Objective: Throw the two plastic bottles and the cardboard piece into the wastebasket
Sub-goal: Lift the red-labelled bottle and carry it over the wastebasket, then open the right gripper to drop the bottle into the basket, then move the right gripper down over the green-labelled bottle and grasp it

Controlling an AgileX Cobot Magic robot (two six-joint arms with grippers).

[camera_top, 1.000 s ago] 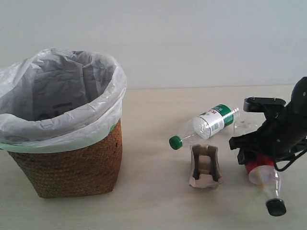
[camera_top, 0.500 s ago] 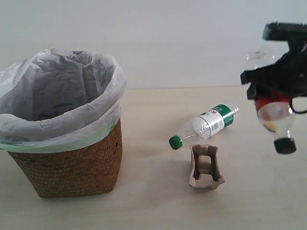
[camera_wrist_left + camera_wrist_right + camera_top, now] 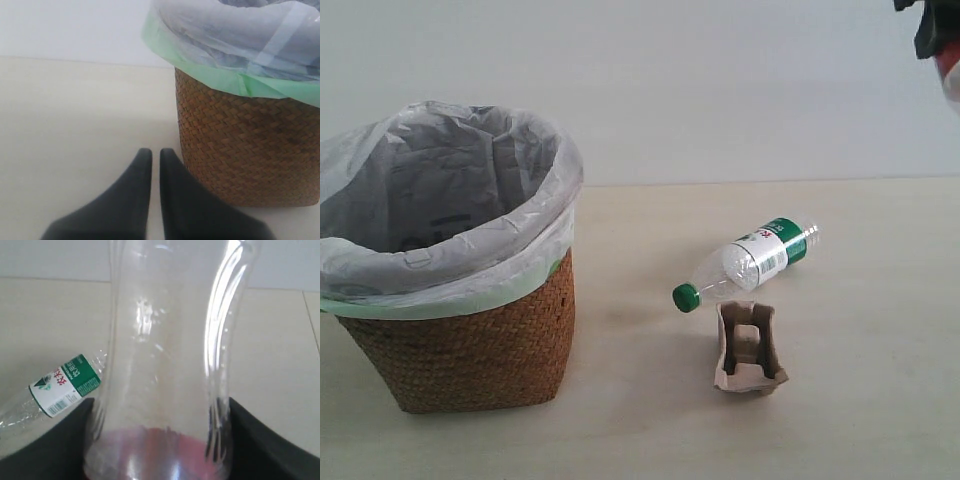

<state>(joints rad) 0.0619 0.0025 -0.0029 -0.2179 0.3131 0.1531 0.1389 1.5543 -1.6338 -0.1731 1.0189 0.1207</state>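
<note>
Exterior view faces the table; left wrist view shares the wastebasket, close up.

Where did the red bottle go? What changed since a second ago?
The right gripper, shut on the red-label bottle all along, lifted it off the table and straight up, almost out of the exterior view's top right corner. The green-cap bottle, the cardboard and the wastebasket stayed where they were.

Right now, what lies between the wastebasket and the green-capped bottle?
Nothing: in the exterior view only bare table separates the wastebasket from the green-capped bottle. The cardboard piece sits just in front of the bottle, off that line.
</note>
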